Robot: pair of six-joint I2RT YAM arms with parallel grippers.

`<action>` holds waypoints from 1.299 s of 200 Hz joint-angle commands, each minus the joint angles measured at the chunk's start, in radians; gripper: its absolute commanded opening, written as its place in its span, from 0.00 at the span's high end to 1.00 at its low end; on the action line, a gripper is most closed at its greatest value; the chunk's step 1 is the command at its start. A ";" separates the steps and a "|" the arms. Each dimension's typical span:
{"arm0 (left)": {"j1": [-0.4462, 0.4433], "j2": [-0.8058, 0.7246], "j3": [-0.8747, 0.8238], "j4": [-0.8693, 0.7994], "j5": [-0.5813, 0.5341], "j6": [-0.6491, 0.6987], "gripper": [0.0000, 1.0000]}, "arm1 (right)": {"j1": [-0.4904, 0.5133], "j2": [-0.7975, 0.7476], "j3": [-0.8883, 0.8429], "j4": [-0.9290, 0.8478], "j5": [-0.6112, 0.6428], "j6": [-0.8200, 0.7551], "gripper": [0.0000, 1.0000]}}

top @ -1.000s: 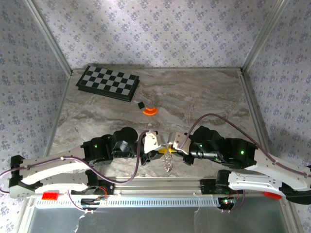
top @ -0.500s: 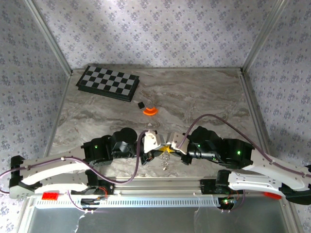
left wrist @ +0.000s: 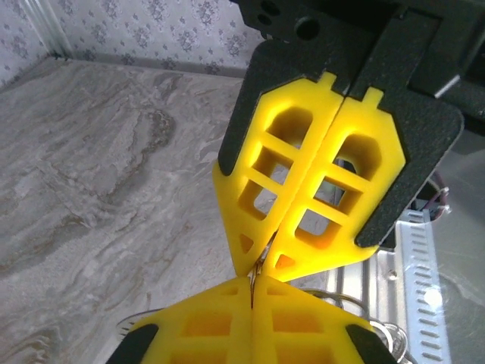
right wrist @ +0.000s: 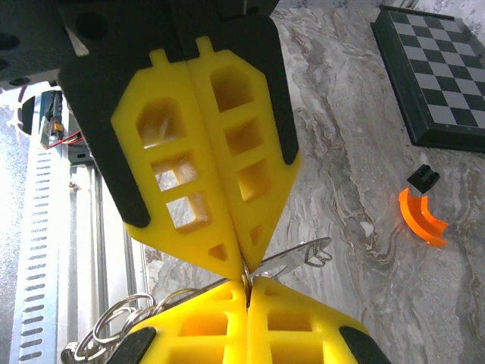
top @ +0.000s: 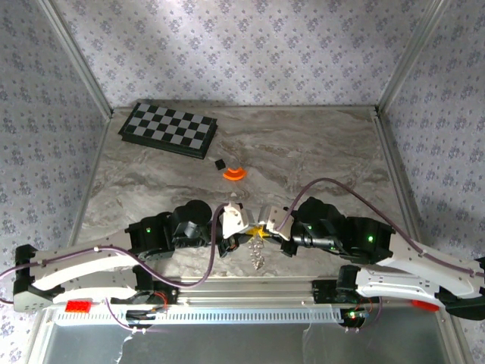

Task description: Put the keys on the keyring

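Observation:
My two grippers meet tip to tip well above the table's near edge, left gripper and right gripper, both shut. A silvery key sticks out sideways where the tips touch. The keyring's wire loops bunch beside my right fingers. The metal bundle hangs under the tips. In the left wrist view my left gripper pinches a thin metal edge, and the right gripper's yellow fingers press on the same edge from the opposite side. Which piece each pair grips is mostly hidden.
An orange arc and a small black cube lie mid-table. A black-and-grey checkered board sits at the back left. Patterned walls enclose three sides. A metal rail runs along the near edge under the arms.
The left gripper has closed its fingers and moved in against the right gripper's tips. The right gripper shifted slightly left, staying shut, and the hanging bundle moved with it.

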State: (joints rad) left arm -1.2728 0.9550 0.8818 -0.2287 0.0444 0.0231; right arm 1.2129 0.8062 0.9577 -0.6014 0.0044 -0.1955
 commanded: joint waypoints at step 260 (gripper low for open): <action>0.014 -0.308 -0.203 0.401 0.190 -0.006 1.00 | -0.004 -0.072 -0.094 0.339 -0.209 0.127 0.66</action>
State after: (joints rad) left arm -1.2633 0.6617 0.6643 0.0875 0.2047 0.0242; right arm 1.2102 0.7296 0.8368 -0.2790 -0.1944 -0.0692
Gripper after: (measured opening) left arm 0.047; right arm 0.396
